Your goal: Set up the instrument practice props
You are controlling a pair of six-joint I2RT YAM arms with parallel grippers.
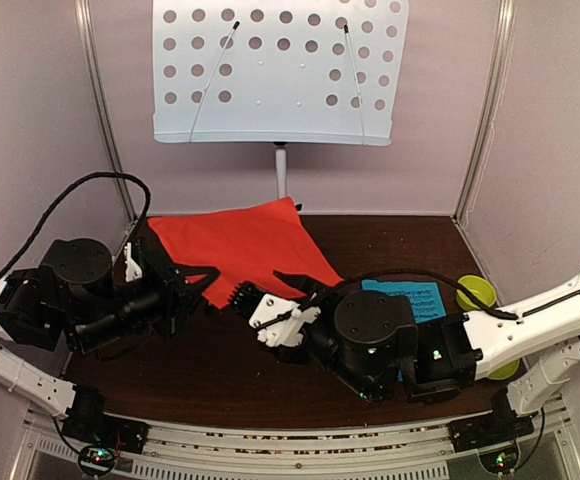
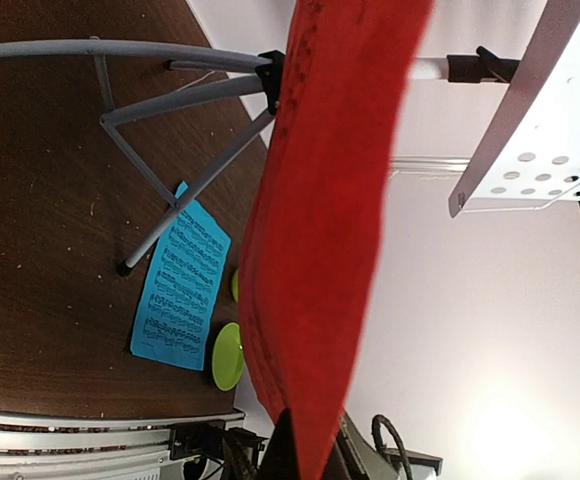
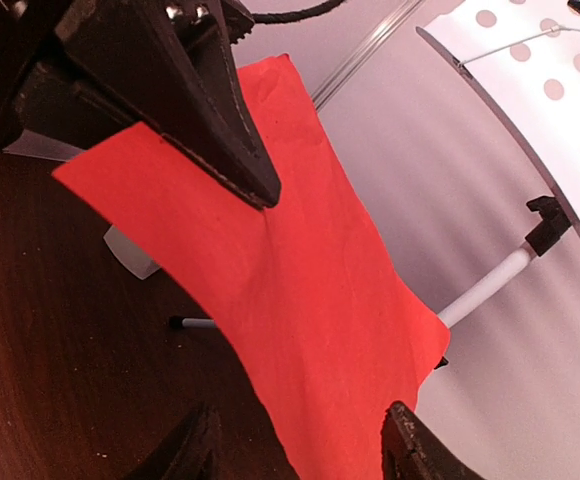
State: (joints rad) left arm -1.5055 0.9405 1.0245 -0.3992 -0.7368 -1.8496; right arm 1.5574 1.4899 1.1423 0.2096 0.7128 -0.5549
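A red sheet-music page (image 1: 240, 245) is held up off the table, and my left gripper (image 1: 202, 280) is shut on its near left edge. In the left wrist view the red page (image 2: 320, 200) rises edge-on from that gripper (image 2: 292, 440). My right gripper (image 1: 266, 288) is open, and the red page (image 3: 300, 280) reaches down between its spread fingers (image 3: 295, 440) without being pinched. The white perforated stand desk (image 1: 280, 70) stands at the back on its pole (image 1: 281, 170). A blue page (image 1: 410, 298) lies flat at the right. A small pale metronome (image 1: 132, 262) peeks out behind the left arm.
A lime-green bowl (image 1: 475, 292) sits beside the blue page, and a green plate (image 2: 226, 356) lies near the right arm. The silver tripod legs (image 2: 170, 190) spread over the dark table under the red page. Walls close in the back and both sides.
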